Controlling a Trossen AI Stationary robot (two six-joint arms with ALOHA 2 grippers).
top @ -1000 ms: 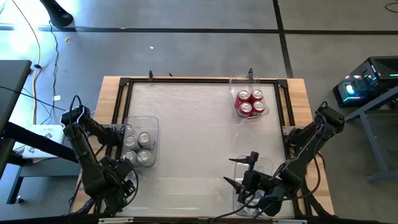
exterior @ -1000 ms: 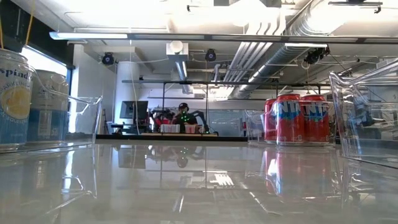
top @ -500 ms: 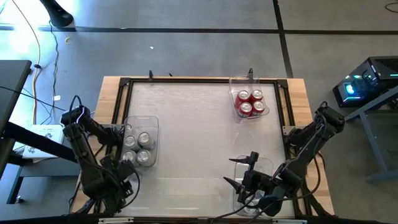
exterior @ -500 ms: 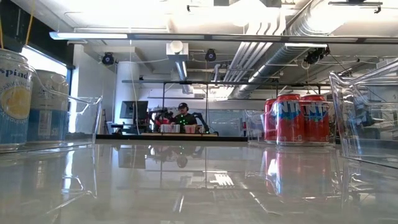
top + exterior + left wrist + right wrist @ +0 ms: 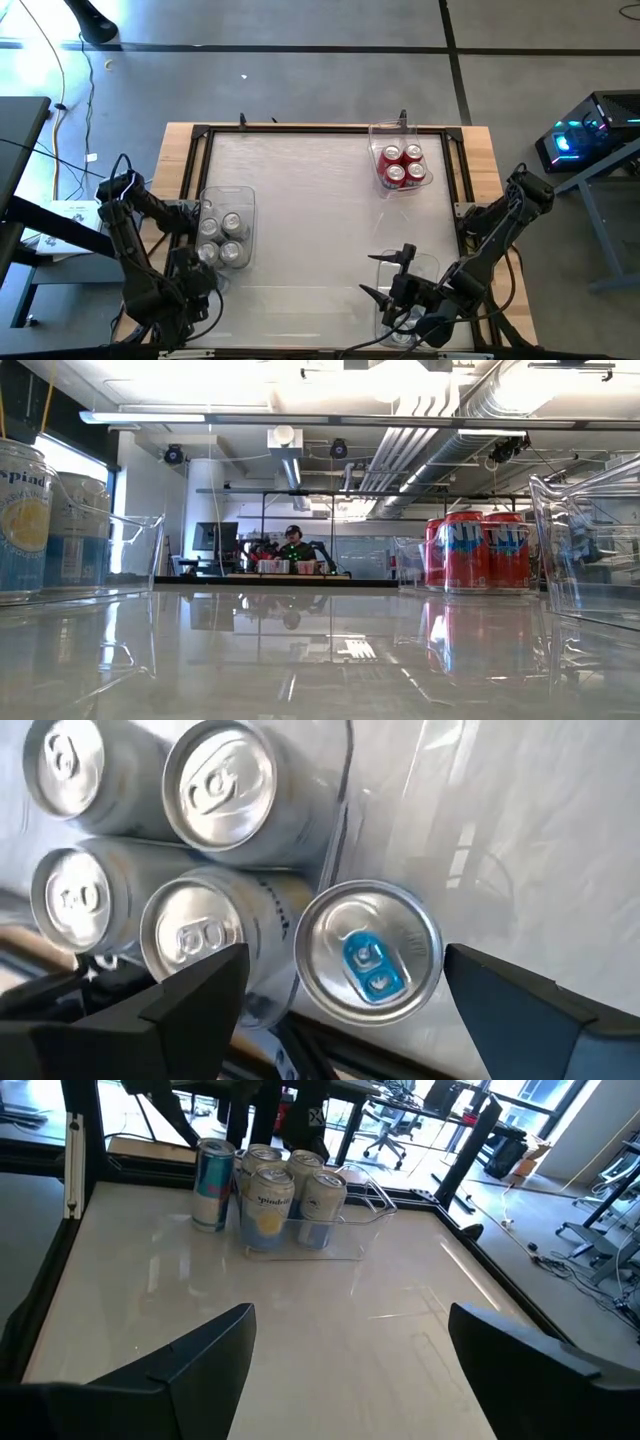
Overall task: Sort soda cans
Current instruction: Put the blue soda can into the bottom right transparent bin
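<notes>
Four silver-topped soda cans (image 5: 222,238) stand in a clear bin (image 5: 245,200) at the table's left; the left wrist view shows them from above (image 5: 215,785). One more can with a blue tab (image 5: 368,952) stands on the table just outside that bin's near wall; the right wrist view shows its blue and red body (image 5: 212,1183). My left gripper (image 5: 346,958) hangs open above this can, a finger on either side, not touching it. Four red cans (image 5: 402,166) stand in a bin at the far right. My right gripper (image 5: 386,272) is open over a clear bin (image 5: 425,262) at the near right.
The near right bin's contents are hidden under my right arm. In the low view the silver cans (image 5: 25,520) show at left, the red cans (image 5: 480,550) right of centre, a clear bin wall (image 5: 590,550) at far right. A person (image 5: 292,545) sits far behind the table.
My left wrist has turned, while its gripper has barely moved from its place. The cans and bins have stayed where they were.
</notes>
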